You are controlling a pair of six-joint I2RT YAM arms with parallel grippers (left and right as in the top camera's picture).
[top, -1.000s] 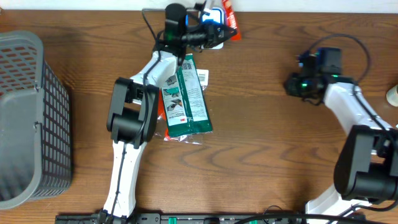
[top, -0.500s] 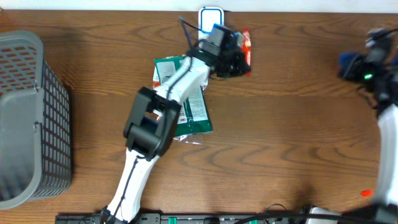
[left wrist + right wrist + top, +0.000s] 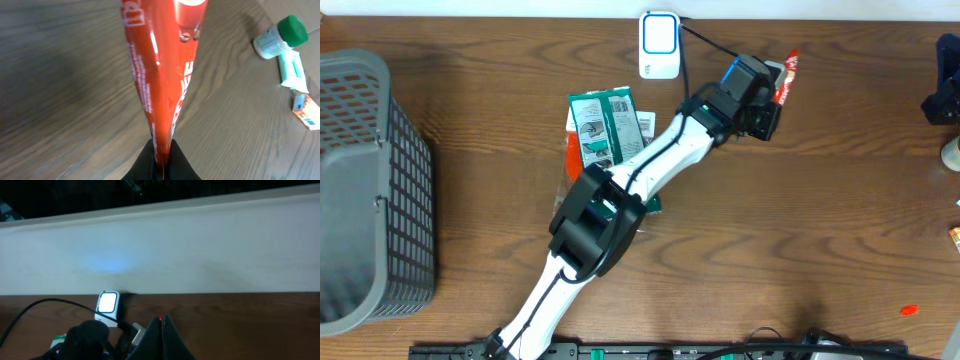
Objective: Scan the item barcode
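Red packet [image 3: 165,75] pinched in the left gripper [image 3: 161,155] (right of the scanner [image 3: 659,42]); right gripper [image 3: 161,326] closed, empty

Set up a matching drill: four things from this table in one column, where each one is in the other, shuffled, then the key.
1 red packet
2 scanner
3 grey basket
4 green packet

a at the left end of the table
b pinched in the left jaws
c lying flat, partly under the left arm
d at the far edge, screen lit

Pairs: 1-b, 2-d, 3-a, 4-c
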